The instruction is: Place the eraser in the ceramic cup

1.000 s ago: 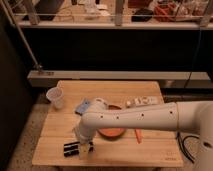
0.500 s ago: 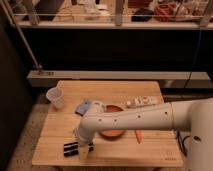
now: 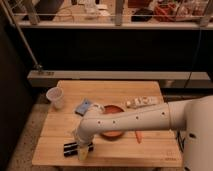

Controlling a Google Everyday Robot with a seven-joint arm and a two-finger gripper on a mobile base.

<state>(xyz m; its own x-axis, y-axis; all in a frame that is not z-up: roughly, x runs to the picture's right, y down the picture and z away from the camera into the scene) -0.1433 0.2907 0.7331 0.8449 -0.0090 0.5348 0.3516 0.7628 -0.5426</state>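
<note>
Eraser [image 3: 69, 148] first: you have it lying near the front left edge of the wooden bench [image 3: 150, 150], a black bar running roughly left to right along that edge. Its left part is in plain sight. Its right part is partly hidden by the end effector [image 3: 83, 150], which is a little above the bench, with the bar's right end showing just past it. From this view you cannot tell whether the end effector is open, closed or clamped on the bar, since the wrist covers the place where they overlap.

The white arm [image 3: 131, 118] reaches in from the right side of the view and crosses the middle of the bench at a slant, down toward the front left corner. It passes over the orange bowl [image 3: 113, 134], so you see only parts of the bowl above and below the arm.

The ceramic cup [image 3: 55, 97] stands upright at the left edge of the bench, toward the back, well apart from both the eraser and the end effector. Between the cup and the bowl lies a light-blue block [image 3: 83, 106], just beside the bowl. A white packet [image 3: 142, 102] lies toward the back right. A small orange stick [image 3: 138, 136] lies to the right of the bowl, nearer the front.
</note>
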